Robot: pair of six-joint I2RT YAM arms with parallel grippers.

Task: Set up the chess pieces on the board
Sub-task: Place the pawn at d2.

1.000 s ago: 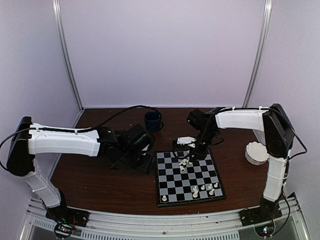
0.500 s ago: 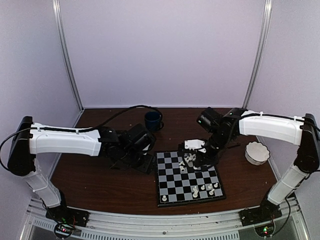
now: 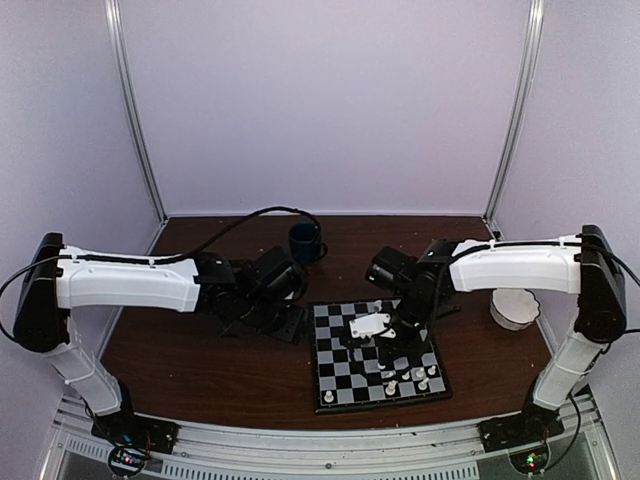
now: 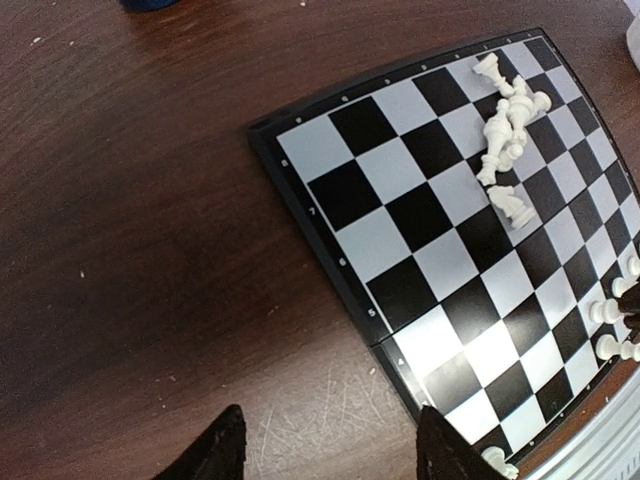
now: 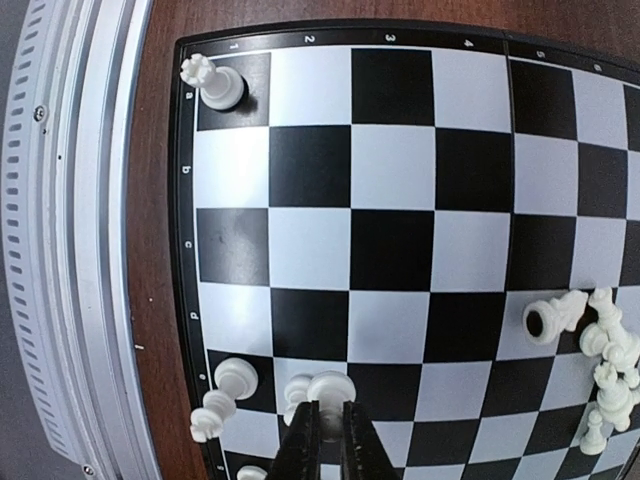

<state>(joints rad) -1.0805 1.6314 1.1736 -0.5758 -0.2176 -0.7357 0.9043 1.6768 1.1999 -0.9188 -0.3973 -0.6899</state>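
Board (image 3: 335,350): one. Pieces (image 4: 505,135): about a dozen, exact count unclear. A small heap lies at its far side, roughly six stand near-right, one near-left. Light, hard, slick, easily toppled; pinch at the head. Right tool (image 5: 328,440): apparently closed on a pawn (image 5: 330,385). Left tool (image 4: 325,450): open, empty, over the worktop (image 4: 130,250).

My top camera sits high behind me, looking down over the whole tabletop (image 3: 200,370). My left wrist camera views the board (image 4: 430,230) slantwise from close by; my right wrist camera looks almost straight down on it. All three share it.
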